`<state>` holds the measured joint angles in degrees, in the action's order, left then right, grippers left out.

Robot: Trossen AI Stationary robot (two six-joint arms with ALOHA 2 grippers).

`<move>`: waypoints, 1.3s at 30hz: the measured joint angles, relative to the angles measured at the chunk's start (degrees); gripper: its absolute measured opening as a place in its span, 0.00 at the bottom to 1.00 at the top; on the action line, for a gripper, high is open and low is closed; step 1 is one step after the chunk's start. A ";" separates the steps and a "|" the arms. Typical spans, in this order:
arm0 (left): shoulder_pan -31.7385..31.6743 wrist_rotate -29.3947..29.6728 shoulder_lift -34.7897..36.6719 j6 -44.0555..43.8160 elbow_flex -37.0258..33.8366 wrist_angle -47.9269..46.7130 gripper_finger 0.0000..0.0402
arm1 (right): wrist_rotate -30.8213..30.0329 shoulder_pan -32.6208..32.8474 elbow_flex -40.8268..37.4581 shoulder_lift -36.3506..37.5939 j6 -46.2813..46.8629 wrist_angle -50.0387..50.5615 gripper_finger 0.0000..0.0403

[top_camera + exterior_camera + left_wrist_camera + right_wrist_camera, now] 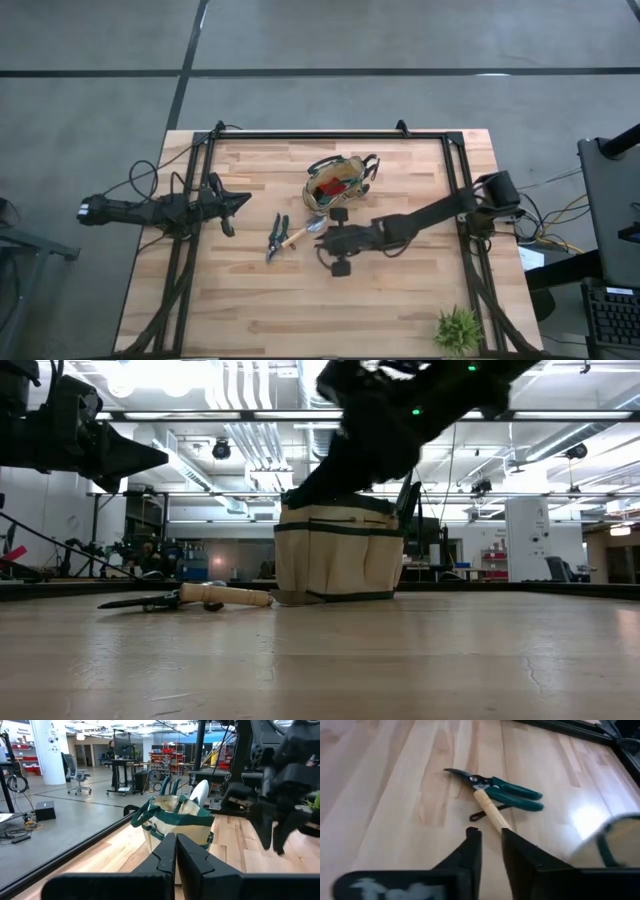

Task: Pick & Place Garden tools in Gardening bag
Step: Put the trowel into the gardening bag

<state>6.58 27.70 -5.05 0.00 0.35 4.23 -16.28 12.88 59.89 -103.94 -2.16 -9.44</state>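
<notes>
Right pincer point(322, 240), narrow, empty, hovered nr trowel point(300, 234) & shears point(275, 235) for pickup; left pincer point(236, 204) shut, parked.

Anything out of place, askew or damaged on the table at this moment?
Nothing looks damaged or spilled. The gardening bag stands upright with tools inside. One pair of pruning shears and a wooden-handled trowel lie crossed on the table, not yet bagged. The right gripper is just short of the trowel handle; the left gripper waits aside.
</notes>
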 joint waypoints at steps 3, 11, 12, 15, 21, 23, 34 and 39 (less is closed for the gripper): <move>-0.01 0.01 -0.01 0.00 -0.01 0.00 0.05 | 0.05 -0.04 4.88 -4.04 -2.14 2.84 0.25; -0.01 0.01 -0.02 0.00 -0.01 0.00 0.04 | 0.09 -2.14 20.98 -14.35 -6.16 20.21 0.41; -0.01 0.00 -0.04 0.00 -0.01 0.00 0.04 | 0.17 -2.55 22.57 -15.44 -6.75 21.37 0.42; 0.00 0.02 -0.06 0.01 0.00 -0.01 0.05 | 0.43 -4.00 26.43 -18.64 -8.33 24.38 0.44; 0.00 0.00 -0.18 0.01 -0.01 -0.02 0.04 | 0.21 -5.81 29.61 -20.94 -10.33 26.53 0.46; 0.01 0.00 -0.23 0.00 -0.01 -0.01 0.04 | 0.33 -6.01 29.63 -20.94 -10.53 26.61 0.46; 0.01 0.00 -0.37 0.01 -0.01 -0.01 0.04 | 5.53 -6.25 29.63 -21.18 -11.71 26.17 0.45; 0.00 0.01 -0.39 0.01 0.01 0.00 0.04 | 7.93 -6.34 29.02 -21.18 -8.94 21.55 0.45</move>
<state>6.58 27.71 -5.43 0.01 0.35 4.23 -8.34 6.55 88.91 -125.12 -11.10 12.11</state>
